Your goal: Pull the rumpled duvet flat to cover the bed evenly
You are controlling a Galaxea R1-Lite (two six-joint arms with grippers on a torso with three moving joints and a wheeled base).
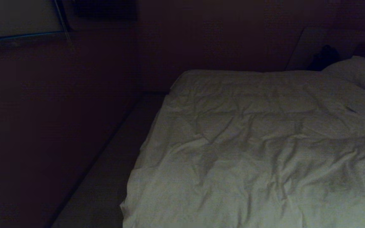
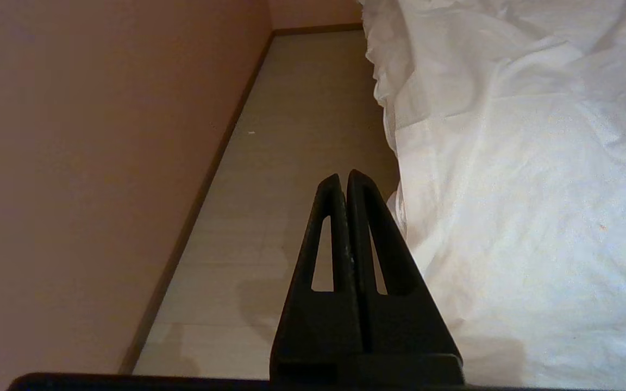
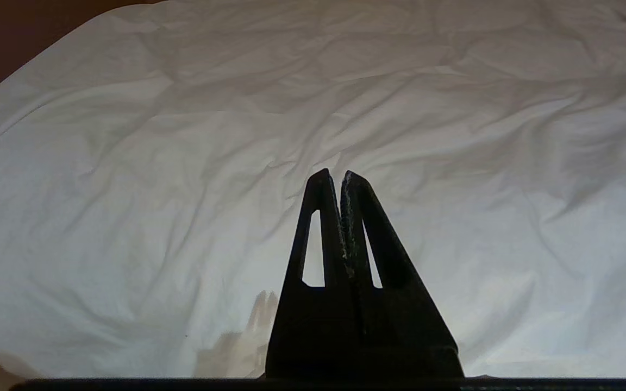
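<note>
The white duvet (image 1: 252, 142) lies creased across the bed, filling the right half of the dim head view; the bed's mattress and base are hidden under it. Its hanging side edge (image 2: 400, 152) runs beside the floor in the left wrist view. My left gripper (image 2: 344, 179) is shut and empty, held above the floor strip just beside that edge. The duvet's wrinkled top (image 3: 182, 163) fills the right wrist view, where my right gripper (image 3: 333, 176) hangs shut and empty over it. Neither arm shows in the head view.
A white pillow (image 1: 360, 72) lies at the far right end of the bed. A narrow strip of pale floor (image 2: 269, 190) runs between the bed and a reddish-brown wall (image 2: 90, 163). A dark object (image 1: 323, 57) sits behind the pillow.
</note>
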